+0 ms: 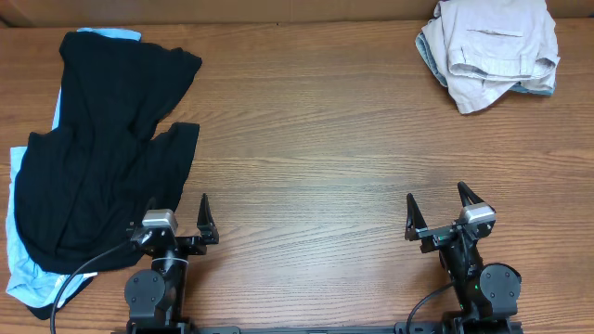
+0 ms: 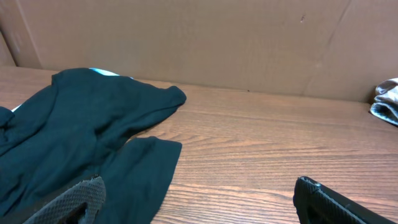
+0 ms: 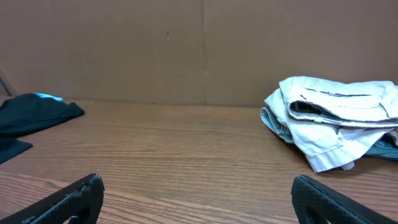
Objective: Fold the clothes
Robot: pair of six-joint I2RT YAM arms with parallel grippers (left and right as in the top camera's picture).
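Found a black garment sprawled and crumpled down the left side of the overhead frame, on the wood-grain counter. Saw a light blue garment under it, peeking out along the left edge and at the upper left. Noted a beige garment bunched in the upper right corner, with a grey-blue piece showing at its left edge. Saw the two heaps well apart.

Spotted the left tool at the lower left, released, fingers spread wide, grasping nothing, one finger just over the lower edge of the black garment; contact with the cloth: could not tell. Spotted the right tool at the lower right, likewise released and empty, over bare wood, far below the beige garment.

From the left wrist, saw black cloth filling the left half of the frame, before a brown cardboard wall. From the right wrist, saw the beige heap at middle right.
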